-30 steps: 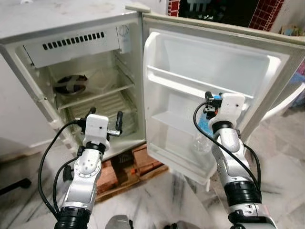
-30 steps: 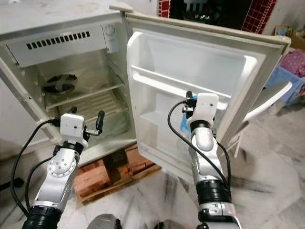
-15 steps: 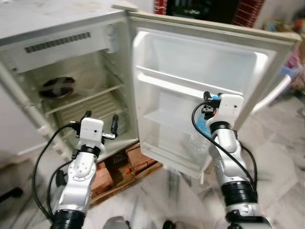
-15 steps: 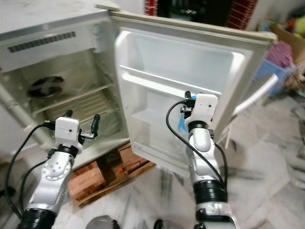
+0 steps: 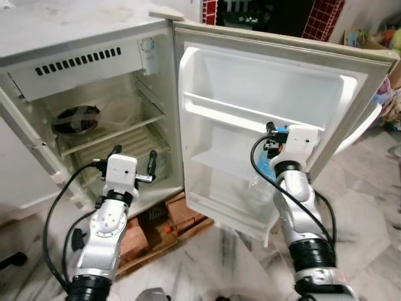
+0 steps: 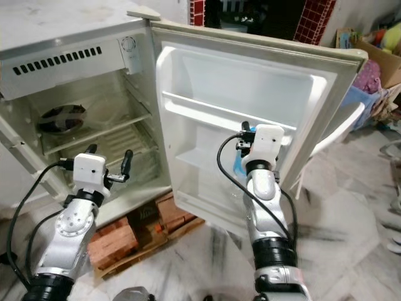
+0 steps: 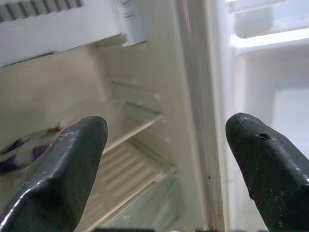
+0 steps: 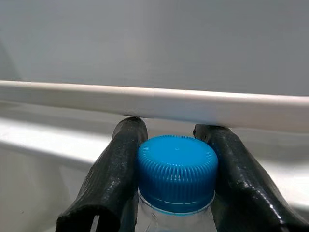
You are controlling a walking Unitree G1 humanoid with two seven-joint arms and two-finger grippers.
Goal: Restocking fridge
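Observation:
A small white fridge stands open, its door swung to the right. My right gripper is shut on the neck of a clear water bottle with a blue cap. It holds the bottle upright against the door's inner side, just under a white door rail. Whether the bottle's base rests in the lower door bin I cannot tell. My left gripper is open and holds nothing, in front of the fridge's lower shelves.
A dark patterned dish lies on the upper wire shelf. The fridge sits on bricks and wood over a marble floor. A white plastic chair stands behind the door, with clutter at the far right.
The head camera has swung, shifting the whole picture. Both arms keep nearly the same pose, and the right gripper still holds the bottle at the door.

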